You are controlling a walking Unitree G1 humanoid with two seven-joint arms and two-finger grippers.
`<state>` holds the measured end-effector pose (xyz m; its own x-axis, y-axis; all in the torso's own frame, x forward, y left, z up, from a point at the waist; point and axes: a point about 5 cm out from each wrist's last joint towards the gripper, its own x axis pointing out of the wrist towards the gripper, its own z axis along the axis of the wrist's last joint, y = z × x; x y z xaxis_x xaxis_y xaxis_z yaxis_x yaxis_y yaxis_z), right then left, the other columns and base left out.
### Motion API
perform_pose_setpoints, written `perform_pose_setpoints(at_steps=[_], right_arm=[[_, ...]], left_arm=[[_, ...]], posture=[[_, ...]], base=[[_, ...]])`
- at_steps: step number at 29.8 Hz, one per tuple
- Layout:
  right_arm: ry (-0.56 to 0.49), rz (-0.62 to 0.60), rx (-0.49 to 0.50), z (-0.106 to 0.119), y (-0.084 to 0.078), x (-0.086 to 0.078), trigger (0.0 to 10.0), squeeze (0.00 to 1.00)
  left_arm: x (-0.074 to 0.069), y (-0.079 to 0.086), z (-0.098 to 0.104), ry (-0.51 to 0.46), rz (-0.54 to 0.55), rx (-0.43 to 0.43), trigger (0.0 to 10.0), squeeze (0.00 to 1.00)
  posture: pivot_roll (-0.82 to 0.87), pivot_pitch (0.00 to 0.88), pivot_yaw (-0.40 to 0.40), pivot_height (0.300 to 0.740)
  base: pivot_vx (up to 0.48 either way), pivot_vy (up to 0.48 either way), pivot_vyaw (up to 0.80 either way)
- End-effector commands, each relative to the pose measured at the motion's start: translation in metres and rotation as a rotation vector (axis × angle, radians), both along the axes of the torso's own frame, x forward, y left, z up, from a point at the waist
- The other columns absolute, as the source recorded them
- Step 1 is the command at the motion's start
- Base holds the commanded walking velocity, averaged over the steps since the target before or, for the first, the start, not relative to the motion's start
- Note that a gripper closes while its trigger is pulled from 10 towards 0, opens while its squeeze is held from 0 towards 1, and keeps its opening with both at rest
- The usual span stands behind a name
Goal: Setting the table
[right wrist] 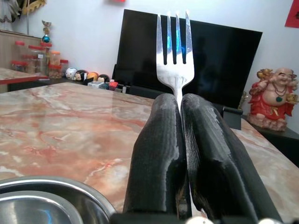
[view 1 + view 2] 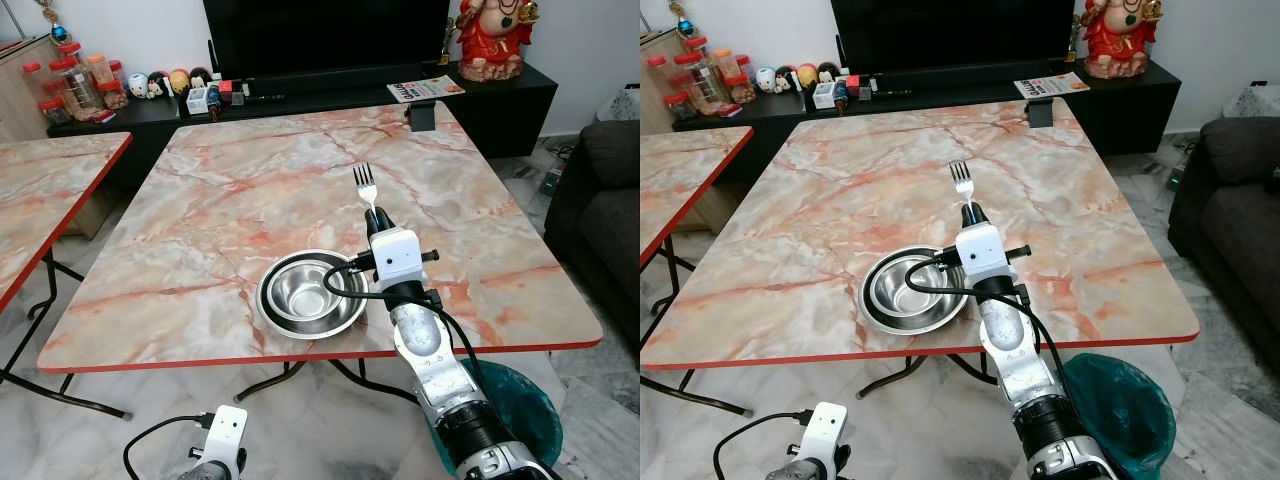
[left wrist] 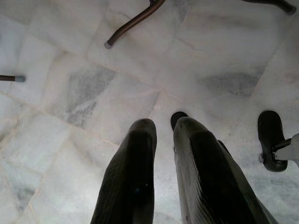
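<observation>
Right claw [image 1: 180,109] is clamped on the handle of the shiny metal fork [image 1: 174,51], tines up, above the marble-patterned desk [image 2: 230,190] just beside the nested steel bowls [image 2: 310,295]; I judge it light, rigid, slippery, best gripped mid-handle.

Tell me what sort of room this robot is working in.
Most likely a home living room: a large television on a low black cabinet, a grey sofa, and a marble-patterned folding table.

Shiny metal fork [image 1: 175,51], glossy steel bowls [image 2: 312,294], polished marble-look table [image 2: 230,190] w/ red edge, matt black gripper fingers [image 1: 159,154]
</observation>
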<state>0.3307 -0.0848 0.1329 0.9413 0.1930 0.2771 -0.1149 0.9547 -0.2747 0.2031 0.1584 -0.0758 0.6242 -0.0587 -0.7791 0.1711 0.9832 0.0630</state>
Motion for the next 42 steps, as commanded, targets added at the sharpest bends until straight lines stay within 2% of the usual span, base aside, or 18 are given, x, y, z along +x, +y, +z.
perform_pose_setpoints(at_steps=[1, 14, 28, 36, 38, 42], right_arm=[[-0.002, 0.011, 0.000, 0.003, 0.003, 0.002, 10.0, 0.00], [0.001, 0.013, 0.001, 0.002, 0.003, 0.003, 10.0, 0.00], [0.019, 0.019, 0.004, 0.000, 0.004, 0.003, 10.0, 0.00], [0.133, -0.040, 0.010, -0.021, -0.005, -0.002, 10.0, 0.00], [0.256, -0.127, 0.046, -0.042, -0.018, -0.005, 10.0, 0.00], [0.296, -0.152, 0.057, -0.048, -0.023, -0.006, 10.0, 0.00]], left_arm=[[0.000, 0.002, 0.000, 0.009, 0.000, 0.016, 10.0, 0.00], [0.001, 0.001, 0.000, 0.006, 0.007, 0.013, 10.0, 0.00], [0.001, 0.002, 0.000, 0.010, 0.016, 0.015, 10.0, 0.00], [0.000, 0.004, 0.000, 0.014, 0.017, 0.016, 10.0, 0.00], [0.000, 0.004, 0.000, 0.014, 0.013, 0.017, 10.0, 0.00], [0.000, 0.004, -0.001, 0.015, 0.011, 0.018, 10.0, 0.00]], posture=[[-0.11, 0.000, 0.088, 0.740], [-0.11, 0.000, 0.083, 0.740], [-0.11, 0.000, 0.083, 0.740], [-0.11, 0.000, 0.088, 0.740], [-0.12, 0.000, 0.090, 0.740], [-0.11, 0.000, 0.090, 0.740]], base=[[0.247, -0.292, 0.00], [0.227, -0.308, 0.00], [0.000, 0.000, 0.00], [0.000, 0.000, 0.00], [0.000, 0.000, 0.00], [0.000, 0.000, 0.00]])
